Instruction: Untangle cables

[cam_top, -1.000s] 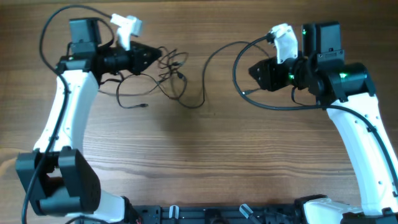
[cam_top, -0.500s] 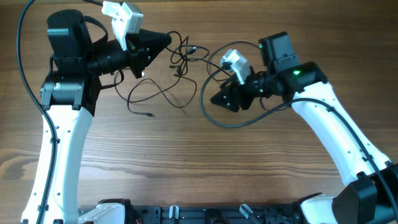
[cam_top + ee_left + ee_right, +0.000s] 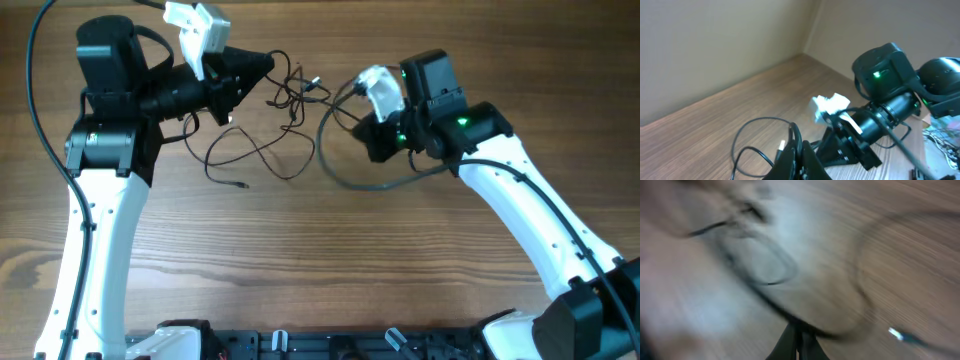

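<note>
The cables [image 3: 262, 150] lie as thin black loops on the wooden table, with a tangled knot [image 3: 293, 88] at the back middle. My left gripper [image 3: 262, 70] points right and is shut on a strand at the knot's left side. In the left wrist view its fingers [image 3: 799, 159] pinch a black cable [image 3: 756, 121], with a small plug [image 3: 783, 145] beside them. My right gripper [image 3: 370, 148] is shut on the larger loop [image 3: 335, 170] to the right. The right wrist view is blurred, but the gripper [image 3: 799, 342] pinches a black cable [image 3: 785, 312], and a plug end [image 3: 900, 335] lies nearby.
Thicker black robot cables arc over each arm, the left one [image 3: 40, 60] and the right one [image 3: 430, 170]. A loose plug end [image 3: 240, 185] lies in front of the loops. The right arm [image 3: 885, 100] fills the left wrist view's right side. Fixtures [image 3: 330, 345] line the front edge.
The right arm came in toward the middle. In the last half second the right gripper shut on the loop and shifted up and right, dragging it. The left gripper stayed shut on its strand.
</note>
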Available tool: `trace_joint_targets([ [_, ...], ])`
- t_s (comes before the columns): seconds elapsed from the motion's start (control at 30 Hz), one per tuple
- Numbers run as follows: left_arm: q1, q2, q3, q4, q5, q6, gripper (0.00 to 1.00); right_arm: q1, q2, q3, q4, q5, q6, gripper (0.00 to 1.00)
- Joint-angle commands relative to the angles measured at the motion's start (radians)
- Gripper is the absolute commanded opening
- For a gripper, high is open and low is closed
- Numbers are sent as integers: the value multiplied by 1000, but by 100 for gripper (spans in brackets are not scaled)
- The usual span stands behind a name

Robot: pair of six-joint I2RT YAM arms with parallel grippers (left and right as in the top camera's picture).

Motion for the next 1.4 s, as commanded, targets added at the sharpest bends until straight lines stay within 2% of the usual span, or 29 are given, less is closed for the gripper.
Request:
trace_joint_targets([
  [0.0,0,-12,8,-3,-83,-5,4,-1,17,1,-43,452,310,4],
  [0.07,3,-12,8,-3,-108,-4,4,-12,17,1,-81,529,369,4],
  [0.23,23,-12,8,-16,-126,-4,4,-74,17,1,-138,516,386,4],
  [0.33,23,-12,8,-32,-126,-4,5,-74,17,1,-71,230,172,4],
  [0.37,23,-12,8,-34,-126,-4,5,-74,17,0,-47,158,155,8],
  [0.4,23,-12,8,-37,-126,-4,4,-74,17,1,-14,-12,37,47],
  [0.43,21,-12,8,-37,-126,-4,5,-74,17,1,-10,-106,-47,59],
  [0.47,21,-12,8,-37,-125,-5,4,-72,18,1,-12,-181,-122,66],
  [0.5,21,-12,8,-37,-125,-5,4,-72,18,1,-16,-198,-158,77],
  [0.63,21,-12,8,-37,-126,-2,5,-72,18,1,-22,-202,-241,91],
  [0.83,21,-12,8,-44,-125,17,5,-67,37,1,-15,-279,-293,94],
  [1.0,21,-12,8,-62,-117,25,5,-24,134,1,64,-279,-305,93],
  [1.07,21,-12,8,-63,-118,25,5,-13,171,0,135,-279,-259,86],
  [1.13,21,-12,8,-63,-118,25,5,-13,185,1,196,-277,-217,69],
  [1.2,21,-12,8,-67,-118,25,5,-13,190,1,237,-253,-187,56],
  [1.23,21,-12,8,-70,-118,25,5,-13,190,1,248,-220,-174,25],
  [1.27,21,-12,8,-72,-118,25,5,-13,190,1,253,-137,-142,4],
  [1.37,21,-12,8,-82,-118,25,6,-13,190,1,236,154,10,4],
])
